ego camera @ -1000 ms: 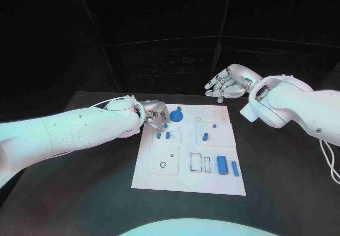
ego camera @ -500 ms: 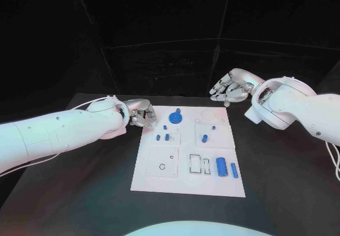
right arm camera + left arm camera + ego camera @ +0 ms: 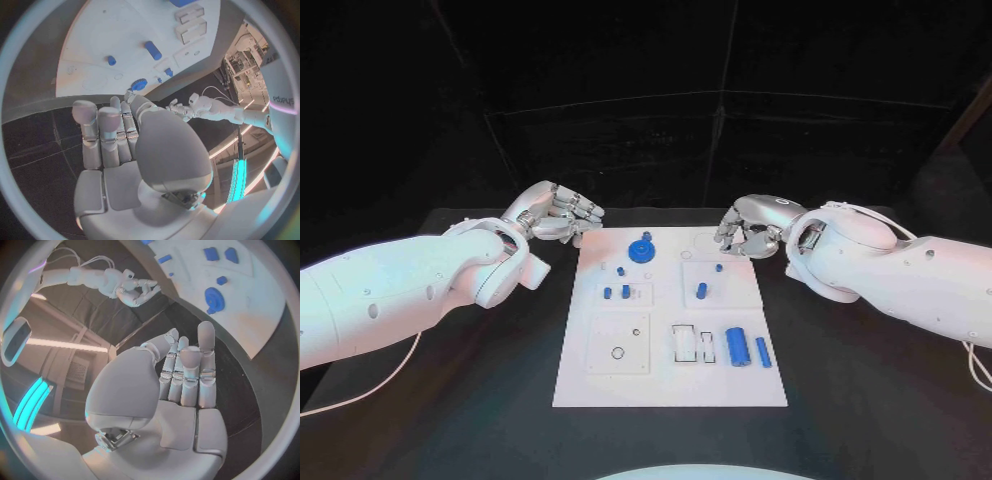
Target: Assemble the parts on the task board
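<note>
The white task board (image 3: 668, 385) lies in the middle of the black table. On it are a blue toothed disc (image 3: 642, 250) near the far edge, small blue pegs (image 3: 702, 291) in the middle, and a blue cylinder (image 3: 737, 347) beside a thin blue bar (image 3: 763, 351) at the near right. My left hand (image 3: 557, 212) hovers off the board's far left corner, fingers straight and together (image 3: 184, 375), holding nothing. My right hand (image 3: 747, 222) hangs at the board's far right corner, with nothing in its fingers (image 3: 109, 137). The board (image 3: 106, 45) lies mostly on their near side.
Black table surface (image 3: 459, 400) surrounds the board on all sides. Rectangular slots (image 3: 682, 343) and small round holes (image 3: 617, 352) are cut in the board's near half. A dark wall rises behind the table.
My left hand has drawn back from the board's far left part to beyond its corner. My right hand has come down and inward to the far right corner. The camera has also shifted.
</note>
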`<state>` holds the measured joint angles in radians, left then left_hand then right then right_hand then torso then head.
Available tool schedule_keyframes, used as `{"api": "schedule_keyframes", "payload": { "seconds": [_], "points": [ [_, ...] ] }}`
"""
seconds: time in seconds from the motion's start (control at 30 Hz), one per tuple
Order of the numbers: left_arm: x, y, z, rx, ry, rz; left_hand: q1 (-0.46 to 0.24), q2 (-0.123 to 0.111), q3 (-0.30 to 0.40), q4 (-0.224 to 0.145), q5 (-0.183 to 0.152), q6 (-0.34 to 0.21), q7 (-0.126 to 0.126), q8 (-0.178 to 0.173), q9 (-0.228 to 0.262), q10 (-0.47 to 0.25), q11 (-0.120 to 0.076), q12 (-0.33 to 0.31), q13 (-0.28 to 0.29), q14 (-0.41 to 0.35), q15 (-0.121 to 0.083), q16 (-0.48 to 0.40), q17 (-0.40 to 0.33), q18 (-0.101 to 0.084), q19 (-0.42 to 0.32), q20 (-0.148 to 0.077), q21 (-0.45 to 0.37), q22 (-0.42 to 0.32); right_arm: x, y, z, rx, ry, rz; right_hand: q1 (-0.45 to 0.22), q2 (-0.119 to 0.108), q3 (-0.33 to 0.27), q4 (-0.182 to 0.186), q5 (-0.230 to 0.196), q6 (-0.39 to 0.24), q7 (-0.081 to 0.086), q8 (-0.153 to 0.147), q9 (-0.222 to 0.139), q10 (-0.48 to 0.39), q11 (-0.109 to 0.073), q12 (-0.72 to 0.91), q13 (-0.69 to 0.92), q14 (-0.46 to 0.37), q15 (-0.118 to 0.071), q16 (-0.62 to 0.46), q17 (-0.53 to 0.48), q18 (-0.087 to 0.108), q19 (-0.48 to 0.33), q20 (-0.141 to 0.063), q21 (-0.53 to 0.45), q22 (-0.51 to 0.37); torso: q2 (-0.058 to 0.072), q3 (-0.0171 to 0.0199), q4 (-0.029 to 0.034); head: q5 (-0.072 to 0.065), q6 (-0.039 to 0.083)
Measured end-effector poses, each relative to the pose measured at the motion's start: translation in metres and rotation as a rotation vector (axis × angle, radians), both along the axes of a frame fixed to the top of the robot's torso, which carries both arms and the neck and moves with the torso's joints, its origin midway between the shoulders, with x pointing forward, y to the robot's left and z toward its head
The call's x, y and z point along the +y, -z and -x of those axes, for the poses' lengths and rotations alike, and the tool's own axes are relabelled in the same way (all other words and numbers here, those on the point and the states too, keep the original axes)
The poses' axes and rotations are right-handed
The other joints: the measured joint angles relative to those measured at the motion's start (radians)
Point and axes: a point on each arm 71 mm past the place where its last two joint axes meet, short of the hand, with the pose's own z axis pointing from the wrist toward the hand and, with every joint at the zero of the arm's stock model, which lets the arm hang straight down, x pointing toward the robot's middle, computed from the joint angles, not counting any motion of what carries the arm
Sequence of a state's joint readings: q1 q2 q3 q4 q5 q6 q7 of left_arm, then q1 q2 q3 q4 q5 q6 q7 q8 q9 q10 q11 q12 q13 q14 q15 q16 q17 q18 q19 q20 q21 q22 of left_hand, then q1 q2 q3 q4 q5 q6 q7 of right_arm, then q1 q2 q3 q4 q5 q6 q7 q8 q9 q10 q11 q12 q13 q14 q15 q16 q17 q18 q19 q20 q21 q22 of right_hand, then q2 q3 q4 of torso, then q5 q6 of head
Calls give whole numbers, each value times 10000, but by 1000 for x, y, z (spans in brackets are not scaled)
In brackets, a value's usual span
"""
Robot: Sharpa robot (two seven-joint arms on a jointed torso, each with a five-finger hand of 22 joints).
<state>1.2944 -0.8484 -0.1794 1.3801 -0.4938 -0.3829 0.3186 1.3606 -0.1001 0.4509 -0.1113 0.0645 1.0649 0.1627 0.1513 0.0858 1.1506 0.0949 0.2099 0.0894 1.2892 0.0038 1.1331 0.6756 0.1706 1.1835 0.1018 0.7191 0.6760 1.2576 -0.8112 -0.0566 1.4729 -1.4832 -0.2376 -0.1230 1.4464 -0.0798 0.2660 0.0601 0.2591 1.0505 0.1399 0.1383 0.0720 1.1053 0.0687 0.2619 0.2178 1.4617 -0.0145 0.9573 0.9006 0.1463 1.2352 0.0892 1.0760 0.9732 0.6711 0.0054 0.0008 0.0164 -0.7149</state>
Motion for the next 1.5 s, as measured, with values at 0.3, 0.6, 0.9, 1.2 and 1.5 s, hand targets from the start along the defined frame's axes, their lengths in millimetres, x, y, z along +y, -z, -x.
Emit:
{"api": "schedule_keyframes", "payload": {
  "seconds": [0.3, 0.6, 0.9, 1.2, 1.5],
  "points": [
    [2, -6, 8, 328, -425, 3095, -674, -202, -480, 393, 5, -57, -57, 0, -56, -37, -38, 112, -34, -279, -1, -536, -914, -2, -74, 73, -369, -271, 6, 21, 4, -583, -536, 1357, -115, -193, 224, -41, -89, -159, 159, -344, -35, -614, 271, -621, -608, 50, 129, 719, 657, -148, 39, 107, 385, 450, 1, -3, -12, -120, 109],
    [-4, -7, 16, 805, -495, 4328, -636, -164, -480, 393, 5, -92, -22, 0, -66, -37, -38, 152, -44, -279, 0, -586, -1019, -3, -74, 73, -484, -350, 11, 33, 4, -550, -731, 1917, -162, -240, 294, -110, -89, -328, 247, -522, -35, -838, 367, -763, -925, 51, 200, 979, 888, -145, 0, 186, 538, 591, 22, 3, 6, -82, 59],
    [-4, -7, 19, 990, -551, 4686, -591, -119, -508, 366, 5, -92, -22, 0, -75, -37, -38, 152, -54, -279, 0, -650, -1094, -3, -74, 73, -529, -396, 14, 40, 2, -353, -786, 2236, -162, -240, 362, -142, -89, -365, 281, -573, -35, -838, 367, -763, -1004, 51, 200, 1057, 959, -144, 14, 200, 615, 672, 31, 10, 3, -55, 9],
    [-3, -6, 19, 1065, -599, 4800, -552, -80, -511, 362, 5, -128, 15, 0, -85, -37, -38, 152, -64, -314, 36, -691, -1136, -5, -74, 74, -568, -436, 17, 45, 2, -172, -858, 2397, -128, -206, 635, -230, -188, -236, 256, -573, -3, -632, 346, -763, -1154, 15, 235, 1606, 1426, -191, 274, 300, 1142, 1228, 20, 13, -2, -24, -39],
    [-1, -6, 18, 1092, -625, 4838, -504, -34, -534, 338, 5, -165, 51, 0, -94, -73, -2, 151, -76, -314, 36, -690, -1178, -6, -73, 74, -637, -477, 18, 47, 2, -92, -880, 2480, 92, 14, 1266, -529, -555, 214, 212, -456, 53, -101, 234, -617, -1315, 15, 235, 2421, 2170, -459, 804, 230, 2066, 2291, 18, 15, -12, -12, -81]
  ]
}}
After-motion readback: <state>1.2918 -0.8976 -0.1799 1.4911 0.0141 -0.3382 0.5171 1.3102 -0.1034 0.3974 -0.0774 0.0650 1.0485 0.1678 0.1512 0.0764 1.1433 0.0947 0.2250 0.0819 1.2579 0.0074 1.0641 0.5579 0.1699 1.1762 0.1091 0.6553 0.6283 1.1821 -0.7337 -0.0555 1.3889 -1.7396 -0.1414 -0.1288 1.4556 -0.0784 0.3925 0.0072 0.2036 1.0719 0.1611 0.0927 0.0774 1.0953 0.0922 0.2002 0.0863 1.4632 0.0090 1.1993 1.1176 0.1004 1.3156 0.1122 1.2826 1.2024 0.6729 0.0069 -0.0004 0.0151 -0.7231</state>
